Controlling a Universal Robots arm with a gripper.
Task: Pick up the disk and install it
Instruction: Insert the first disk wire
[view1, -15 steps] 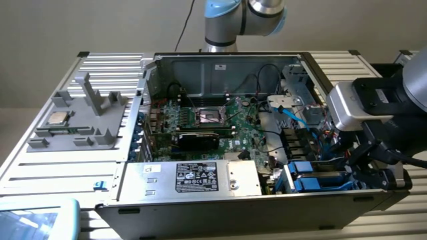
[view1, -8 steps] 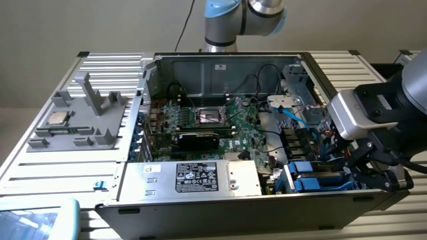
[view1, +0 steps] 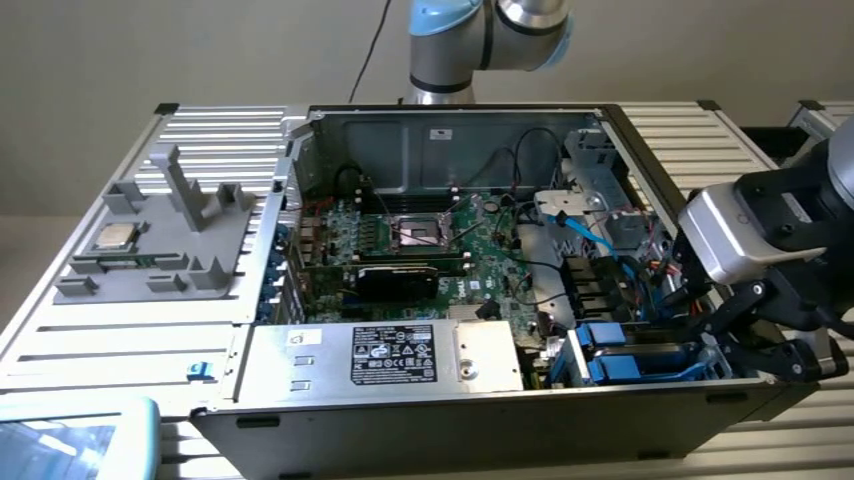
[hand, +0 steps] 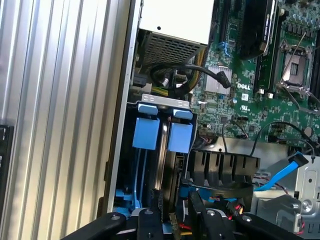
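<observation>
Two blue-framed carriers stand on edge side by side in the drive bay at the near corner of the open computer case. The disk (hand: 180, 136) (view1: 617, 366) is one of them, showing only its blue end tab and a thin edge. My gripper (view1: 750, 345) has its fingers just inside the case wall at the end of that bay, on the exterior view's right. Its black fingers (hand: 147, 222) are apart, open, with nothing between them. The bay lies straight ahead of them in the wrist view.
The case (view1: 441, 420) holds a motherboard (view1: 427, 240), a silver power supply (view1: 400, 355) with a black label, a black fan shroud (hand: 222, 165) and blue cables (hand: 280, 177). A grey fixture with a CPU chip (view1: 114, 237) sits on the ribbed table at the exterior view's left.
</observation>
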